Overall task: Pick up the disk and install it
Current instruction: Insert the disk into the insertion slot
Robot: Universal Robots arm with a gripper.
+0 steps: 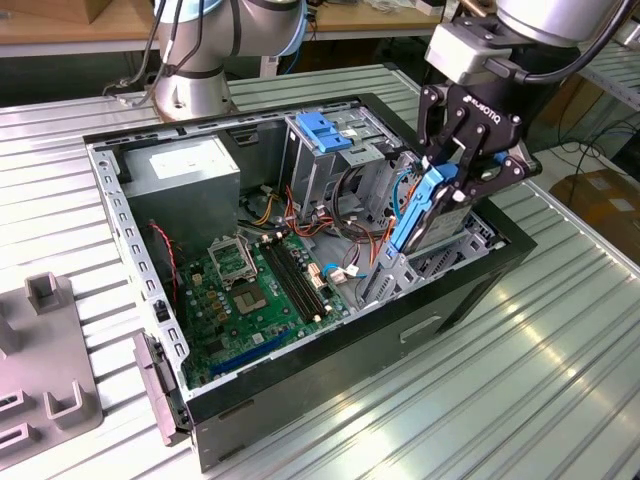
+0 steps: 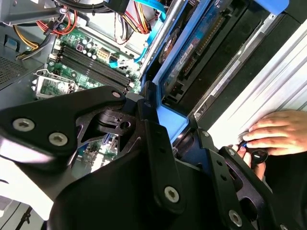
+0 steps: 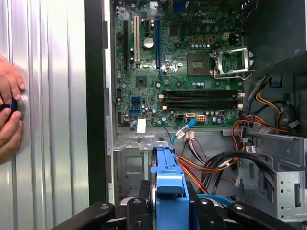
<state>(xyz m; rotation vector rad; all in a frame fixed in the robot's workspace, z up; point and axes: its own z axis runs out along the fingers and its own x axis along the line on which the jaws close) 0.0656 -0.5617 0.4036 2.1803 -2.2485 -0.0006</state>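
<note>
Gripping the disk (image 1: 420, 222) by its blue rail: gripper (image 1: 463, 180), fingers closed, pointing straight down above open computer case (image 1: 330, 372).

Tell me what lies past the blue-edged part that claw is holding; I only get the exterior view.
Observer: In the first wrist view, past the blue end of the disk held in the gripper, orange and black cables cross a metal bay.
Operator: What does the disk's flat side look like?
Observer: The second wrist view shows a circuit board and a connector on it.
Operator: Is anybody nearby?
Observer: Yes. A person's hand rests on the table beside the computer case.
</note>
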